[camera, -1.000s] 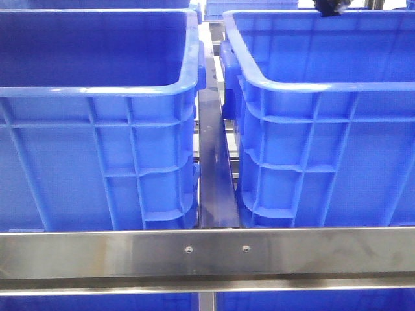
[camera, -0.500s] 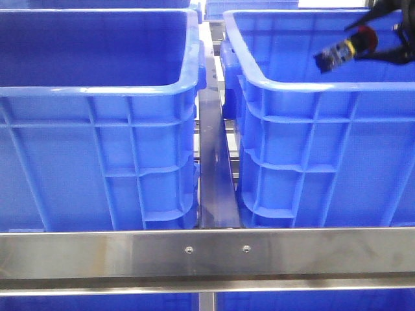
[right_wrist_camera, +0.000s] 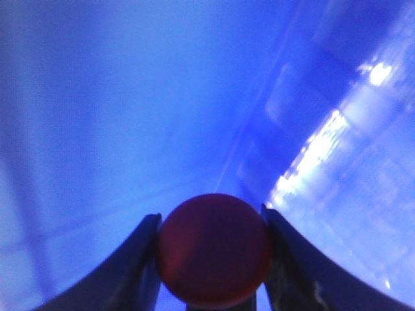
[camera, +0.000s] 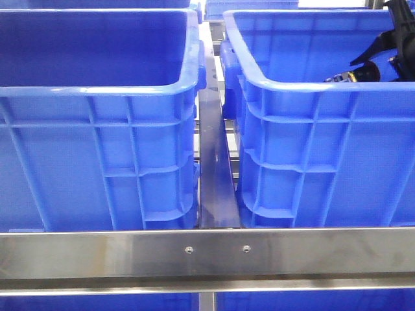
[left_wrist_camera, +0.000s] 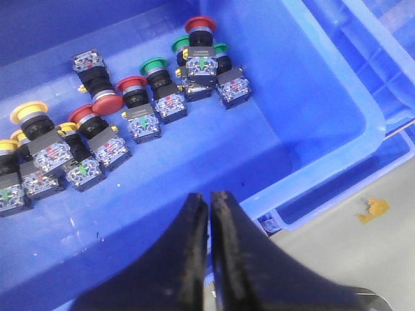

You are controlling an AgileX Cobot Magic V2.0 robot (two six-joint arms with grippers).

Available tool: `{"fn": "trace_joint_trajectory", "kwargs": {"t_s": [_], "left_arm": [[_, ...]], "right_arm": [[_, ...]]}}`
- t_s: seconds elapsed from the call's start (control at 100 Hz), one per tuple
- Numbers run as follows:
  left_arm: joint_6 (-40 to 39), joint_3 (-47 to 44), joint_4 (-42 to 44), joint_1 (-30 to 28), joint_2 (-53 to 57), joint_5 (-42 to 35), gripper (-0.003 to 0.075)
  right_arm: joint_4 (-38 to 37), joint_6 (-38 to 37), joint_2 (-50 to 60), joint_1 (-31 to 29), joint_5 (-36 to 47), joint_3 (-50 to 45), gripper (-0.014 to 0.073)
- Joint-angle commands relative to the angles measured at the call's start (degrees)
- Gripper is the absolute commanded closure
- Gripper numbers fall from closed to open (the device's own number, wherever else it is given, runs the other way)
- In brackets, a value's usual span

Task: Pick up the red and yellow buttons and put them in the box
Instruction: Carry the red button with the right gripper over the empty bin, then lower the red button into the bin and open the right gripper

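The left gripper (left_wrist_camera: 209,201) was seen closed and empty above loose buttons (left_wrist_camera: 139,118), while a round, red-capped button (right_wrist_camera: 214,249) was pinched by the right gripper (camera: 389,55) inside the right-hand blue box (camera: 311,87).

— How do the crates stand, seen from the front?

— Two side by side: the left crate (camera: 97,129) and the box (camera: 311,142) on the right, with a metal strip (camera: 214,168) running back between them. A metal rail (camera: 207,254) crosses in front of both.

— And the right gripper (camera: 382,65)?

— Inside the box, near its far right side, just above the near rim. A button (right_wrist_camera: 214,249) sits between its fingers (right_wrist_camera: 133,269), touching both.

— The left gripper (left_wrist_camera: 209,201)?

— Over a tray (left_wrist_camera: 305,97), its fingers (left_wrist_camera: 191,246) pressed nearly together. A cluster of buttons (left_wrist_camera: 117,123) lies in that tray, in rows beyond the fingertips. Bare floor (left_wrist_camera: 363,246) lies beside the tray.
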State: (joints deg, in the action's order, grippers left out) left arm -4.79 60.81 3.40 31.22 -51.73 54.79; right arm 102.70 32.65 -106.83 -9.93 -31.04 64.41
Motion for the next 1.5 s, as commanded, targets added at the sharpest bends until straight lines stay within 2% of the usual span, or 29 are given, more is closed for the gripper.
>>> {"fn": "trace_joint_trajectory", "kwargs": {"t_s": [0.0,0.57,0.67,0.84,0.94,1.2,1.49], "left_arm": [[-0.1,1.5,0.1,0.4,0.4,-3.5,0.0739],[-0.1,1.5,0.1,0.4,0.4,-3.5,0.0739],[-0.1,1.5,0.1,0.4,0.4,-3.5,0.0739],[-0.1,1.5,0.1,0.4,0.4,-3.5,0.0739],[-0.1,1.5,0.1,0.4,0.4,-3.5,0.0739],[-0.1,1.5,0.1,0.4,0.4,-3.5,0.0739],[-0.1,1.5,-0.1,0.4,0.4,-3.5,0.0739]], "right_arm": [[3.1,-1.8,1.4,-0.4,-2.9,2.6,0.0475],[3.1,-3.9,-2.7,-0.4,-5.5,5.6,0.0458],[3.1,-3.9,-2.7,-0.4,-5.4,5.6,0.0379],[3.1,-3.9,-2.7,-0.4,-5.4,5.6,0.0121],[3.1,-3.9,-2.7,-0.4,-5.4,5.6,0.0015],[3.1,-3.9,-2.7,-0.9,-6.2,5.6,0.0001],[2.8,-1.0,-2.0,-5.2,-11.8,5.6,0.0001]]}}
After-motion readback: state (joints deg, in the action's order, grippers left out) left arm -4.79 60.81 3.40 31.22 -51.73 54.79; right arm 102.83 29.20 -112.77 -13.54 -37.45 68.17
